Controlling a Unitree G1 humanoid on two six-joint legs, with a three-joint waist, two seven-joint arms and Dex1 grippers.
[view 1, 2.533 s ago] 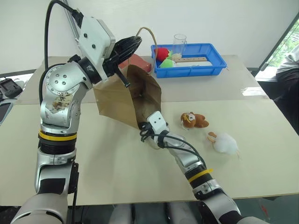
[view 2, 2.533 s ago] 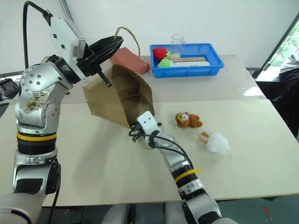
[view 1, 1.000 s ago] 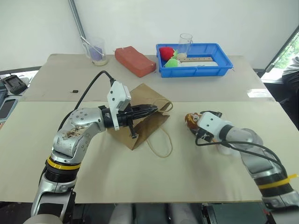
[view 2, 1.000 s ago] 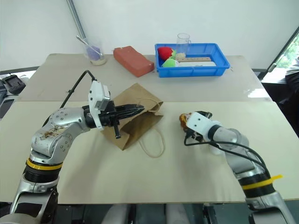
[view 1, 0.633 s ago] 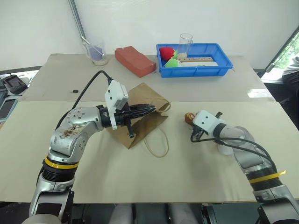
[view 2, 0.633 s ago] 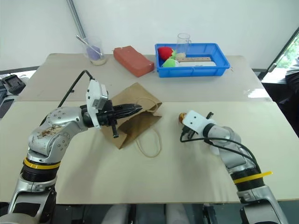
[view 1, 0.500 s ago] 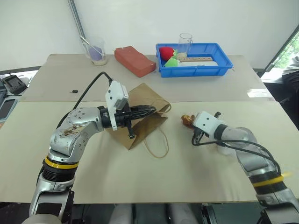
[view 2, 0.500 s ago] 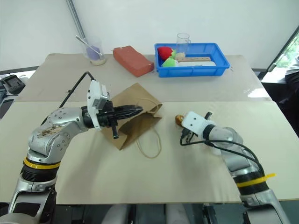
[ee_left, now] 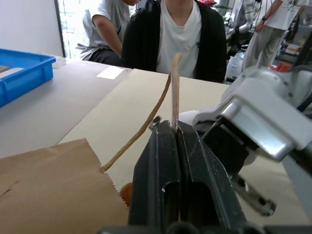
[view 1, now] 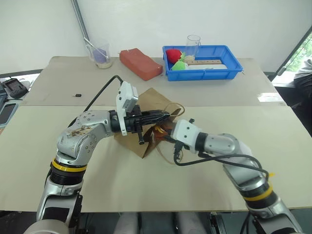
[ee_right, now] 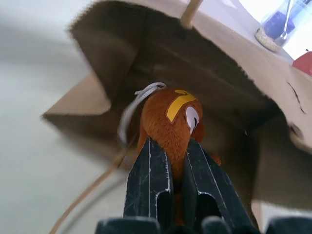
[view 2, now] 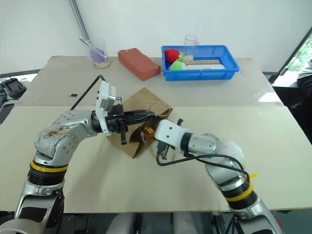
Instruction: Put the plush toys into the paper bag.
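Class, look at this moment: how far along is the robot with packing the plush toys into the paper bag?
Done: neither toy is released inside yet. In hand: the left gripper holds the paper bag open by a cord handle, while the right gripper, shut on the brown plush toy, holds it at the mouth. Left: releasing it, then bagging the white bunny.

— What sort of room is it?
— A plain white wall [view 1: 146, 19] stands behind two beige tables [view 1: 273, 146] pushed edge to edge. A metal pole [view 1: 78, 14] leans in the left corner.
— Any daylight?
— Yes, a window [view 1: 302, 48] at the right shows green foliage, and glare lies on the tabletop.
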